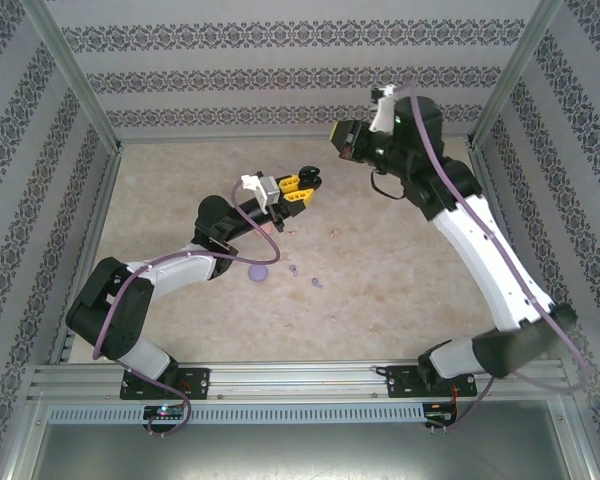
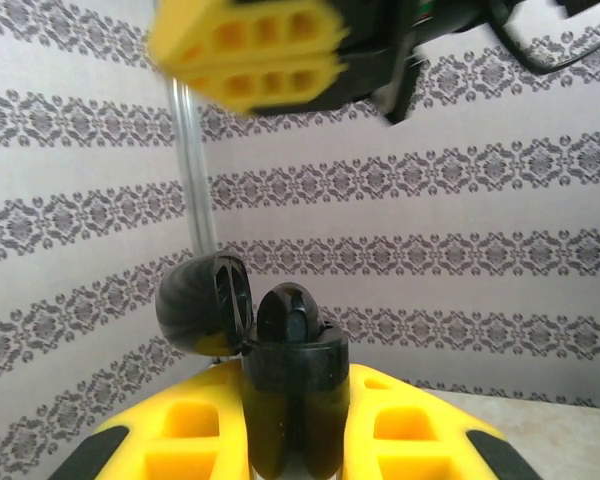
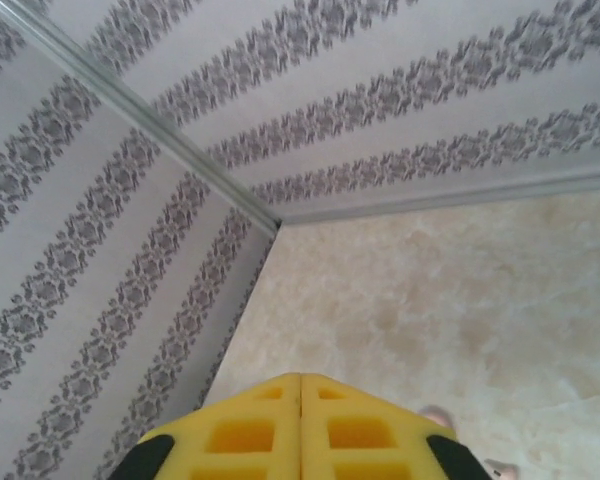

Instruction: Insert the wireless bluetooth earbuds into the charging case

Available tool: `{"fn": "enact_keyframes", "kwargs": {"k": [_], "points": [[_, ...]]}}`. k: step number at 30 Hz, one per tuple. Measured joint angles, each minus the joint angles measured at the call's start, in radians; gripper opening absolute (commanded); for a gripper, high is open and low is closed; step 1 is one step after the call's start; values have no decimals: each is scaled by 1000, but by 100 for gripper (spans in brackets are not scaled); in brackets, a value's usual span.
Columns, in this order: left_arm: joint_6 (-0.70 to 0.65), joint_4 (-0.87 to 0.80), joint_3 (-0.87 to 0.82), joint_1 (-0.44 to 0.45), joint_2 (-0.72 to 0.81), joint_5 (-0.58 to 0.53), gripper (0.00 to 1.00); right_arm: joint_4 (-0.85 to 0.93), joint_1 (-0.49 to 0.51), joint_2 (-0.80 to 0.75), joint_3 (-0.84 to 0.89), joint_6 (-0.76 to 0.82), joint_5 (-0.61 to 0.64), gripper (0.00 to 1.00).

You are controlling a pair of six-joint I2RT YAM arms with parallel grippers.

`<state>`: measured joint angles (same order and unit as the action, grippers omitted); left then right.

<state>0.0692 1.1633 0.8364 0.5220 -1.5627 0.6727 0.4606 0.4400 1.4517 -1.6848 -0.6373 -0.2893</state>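
Left gripper (image 2: 295, 435) clamped on the black charging case (image 2: 292, 395). Case lid (image 2: 202, 305) is hinged open at 10 o'clock of the case body. Right gripper (image 3: 300, 425) has jaws pressed together, nothing between them; in top view it sits at 1 o'clock of the case. Purple mark (image 1: 317, 283) lies on the table (image 1: 420, 260) at 6 o'clock of the case, pink mark (image 1: 335, 235) at 5 o'clock
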Motion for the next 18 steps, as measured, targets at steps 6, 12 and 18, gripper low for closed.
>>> {"fn": "enact_keyframes", "kwargs": {"k": [6, 12, 18], "points": [[0, -44, 20, 2, -3, 43, 0, 119, 4, 161, -70, 34, -97, 0], [-1, -62, 24, 2, -21, 59, 0, 190, 27, 150, -49, 63, -113, 0], [6, -65, 38, 13, -53, 60, 0, 195, 40, -48, 119, 61, -76, 0]]}}
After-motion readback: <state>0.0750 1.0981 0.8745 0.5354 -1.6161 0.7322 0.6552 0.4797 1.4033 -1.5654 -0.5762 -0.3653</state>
